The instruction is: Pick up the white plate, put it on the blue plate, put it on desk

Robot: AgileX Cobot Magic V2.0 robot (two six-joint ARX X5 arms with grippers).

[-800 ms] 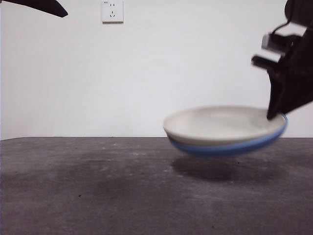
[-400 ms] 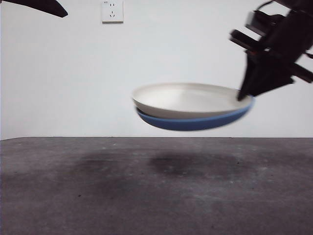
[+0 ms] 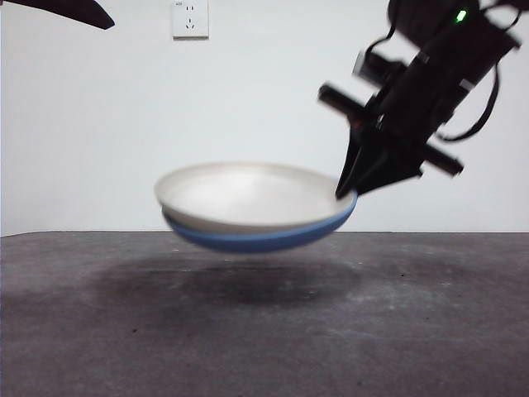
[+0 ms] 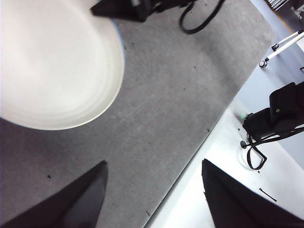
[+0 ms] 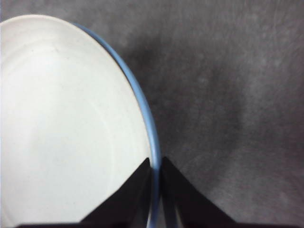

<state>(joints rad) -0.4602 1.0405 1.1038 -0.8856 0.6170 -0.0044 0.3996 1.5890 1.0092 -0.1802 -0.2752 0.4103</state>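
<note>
The white plate lies nested in the blue plate, and both hang tilted above the desk. My right gripper is shut on the stacked rims at the right side. In the right wrist view its jaws pinch the blue plate's rim, with the white plate filling the left of the picture. High over the desk, my left gripper stands open and holds nothing; the white plate shows below it.
A white wall with a power socket stands behind the desk. The left arm's black tip shows at the top left corner. The desk's edge borders a white floor with black gear.
The right gripper has carried the two stacked plates leftward, first up off the desk and then a little lower. The left arm has stayed still.
</note>
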